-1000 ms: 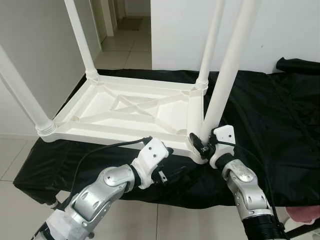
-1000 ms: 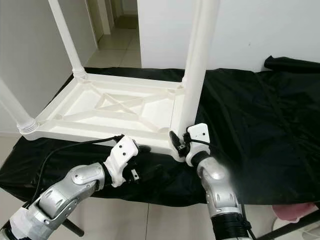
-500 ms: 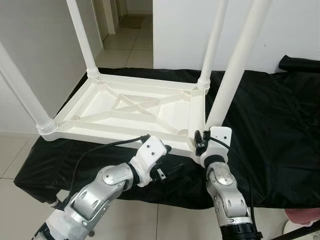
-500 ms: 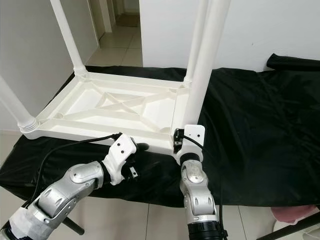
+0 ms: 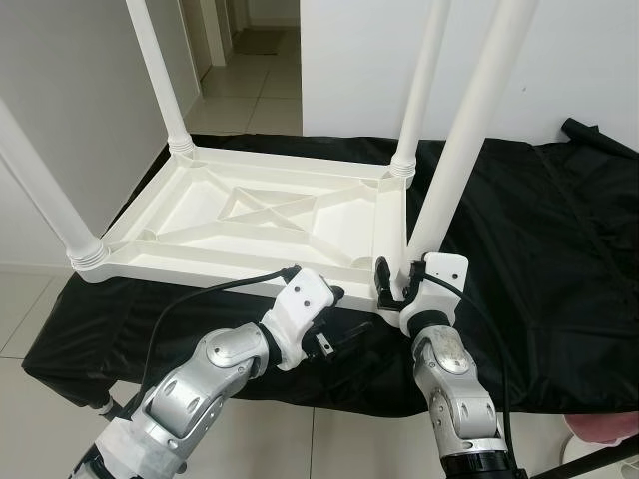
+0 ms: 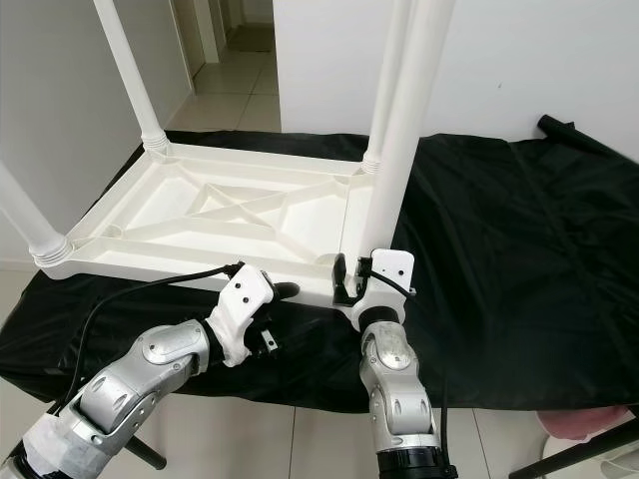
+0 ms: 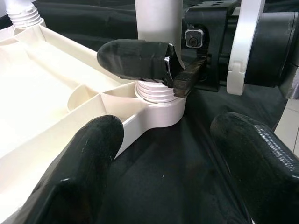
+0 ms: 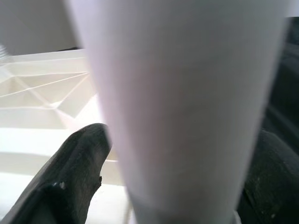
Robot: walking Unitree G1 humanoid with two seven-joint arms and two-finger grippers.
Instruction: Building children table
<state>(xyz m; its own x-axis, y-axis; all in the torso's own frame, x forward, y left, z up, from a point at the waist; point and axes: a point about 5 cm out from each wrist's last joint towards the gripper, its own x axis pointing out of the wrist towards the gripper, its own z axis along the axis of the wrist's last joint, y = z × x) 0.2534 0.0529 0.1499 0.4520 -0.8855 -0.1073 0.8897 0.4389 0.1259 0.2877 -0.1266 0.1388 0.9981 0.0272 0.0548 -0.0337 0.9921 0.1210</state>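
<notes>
White table [image 5: 260,220] lies upside down on the black-draped worktop [image 5: 559,259], centre-left of the head frames, legs pointing up. Far legs stand at upper left [image 5: 160,75] and upper centre [image 5: 424,85]; another leg [image 5: 40,190] sits at the left edge corner.

Your right claw [image 5: 397,284] is at lower centre, fingers either side of the near-right leg [image 5: 469,130] just above its threaded socket [image 7: 156,91]. In the right wrist view the leg fills the space between both fingers [image 8: 74,172], which are open around it. The leg tilts up toward the upper right.

Your left claw [image 7: 163,163] is at lower centre-left of the head views, just in front of the table's near edge, beside that same corner. Its fingers [image 7: 88,154] are spread, holding nothing, with black cloth between them; the left finger looks close to the table rim, contact unclear.

Tiled floor [image 5: 250,100] and a white wall [image 5: 359,60] sit behind.
</notes>
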